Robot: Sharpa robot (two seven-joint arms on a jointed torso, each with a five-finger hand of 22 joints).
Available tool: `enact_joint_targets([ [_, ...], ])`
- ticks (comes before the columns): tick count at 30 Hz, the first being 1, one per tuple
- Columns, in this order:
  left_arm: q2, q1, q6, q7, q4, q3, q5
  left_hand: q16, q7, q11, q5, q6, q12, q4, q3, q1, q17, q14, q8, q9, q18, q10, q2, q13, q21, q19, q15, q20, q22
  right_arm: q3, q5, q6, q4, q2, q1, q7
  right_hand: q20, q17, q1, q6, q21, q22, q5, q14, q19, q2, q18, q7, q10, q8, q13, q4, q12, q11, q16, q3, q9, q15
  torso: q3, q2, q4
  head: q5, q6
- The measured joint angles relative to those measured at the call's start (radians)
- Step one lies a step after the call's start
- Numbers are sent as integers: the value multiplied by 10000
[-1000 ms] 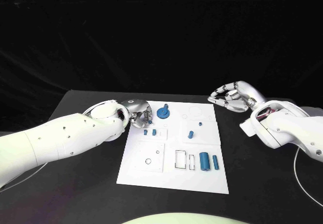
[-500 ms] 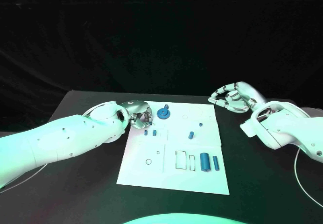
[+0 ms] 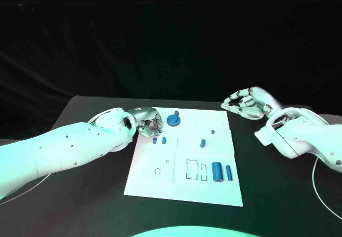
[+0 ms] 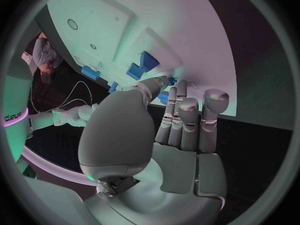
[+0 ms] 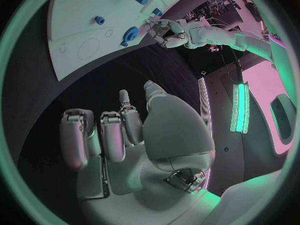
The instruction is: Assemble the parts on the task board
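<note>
While the left hand point(image 3: 148, 121) sits at the upper left corner of the white board point(image 3: 160, 183), little has changed since a second ago — it has hardly moved, so the current step looks unfinished. Its fingers point(image 4: 179, 116) are curled together by a small blue piece point(image 4: 170, 81), though I cannot tell whether they grip it. The blue gear point(image 3: 173, 119) stands just right of that hand. The right hand point(image 3: 246, 103) hovers off the board's upper right, fingers curled, holding nothing. Other blue parts point(image 3: 216, 171) lie lower right on the board. The black surface point(image 3: 277, 192) runs back into darkness.
</note>
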Motion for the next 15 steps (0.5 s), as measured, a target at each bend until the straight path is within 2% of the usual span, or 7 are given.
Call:
enact_joint_targets([
  [5, 29, 6, 28, -10, -1, 5, 23, -63, 112, 106, 0, -295, -55, 125, -319, -36, -239, -149, -199, -80, 0, -361, -35, 23, -201, -71, 75, 71, -224, 0, -1, 0, 0, 0, 0, -2, 0, 0, 0, 0, 0, -1, 0, 0, 0, 0, 0, 0, 0, 0, 0, 0, 0, 0, 0, 0, 0, 0, 0, 1, 2, 0, 0],
  [7, 44, 11, 43, -25, -6, 8, 23, -102, 123, 117, 0, -406, -62, 153, -535, -36, -325, -234, -287, -118, 107, -535, -35, 52, -283, -117, 84, 117, -317, 0, -1, 0, 0, 0, 0, -3, 0, 0, 0, 0, 0, -1, 0, 0, 0, 0, 0, 0, 0, 0, 0, 0, 0, 0, 0, 0, 0, 0, 2, 1, 0, 0, 0],
  [12, 71, 25, 122, -78, -16, 18, 4, -102, 123, 166, 0, -405, 105, 206, -753, -36, -447, -304, -287, -118, 104, -763, -35, 116, -362, -158, 88, 158, -429, 0, -1, 0, -1, 2, 0, -5, 1, -1, 0, 0, 0, -1, 0, 0, 0, 0, 0, 0, 0, -1, -1, 0, 0, 0, 0, 0, -1, 0, 3, 4, -5, 0, -12],
  [15, 97, 35, 165, -124, -31, 23, -17, -102, 60, 155, 0, -263, 298, 209, -833, 89, -447, -304, -224, -102, 104, -809, 89, 216, -362, -158, 88, 159, -444, 0, -1, 1, -3, 2, 0, -6, 1, -1, 0, 0, 0, -2, 0, 0, 0, 0, 0, 0, 0, -1, 8, 0, 0, 0, 0, 0, -1, 0, 3, 4, -7, 3, -17],
])
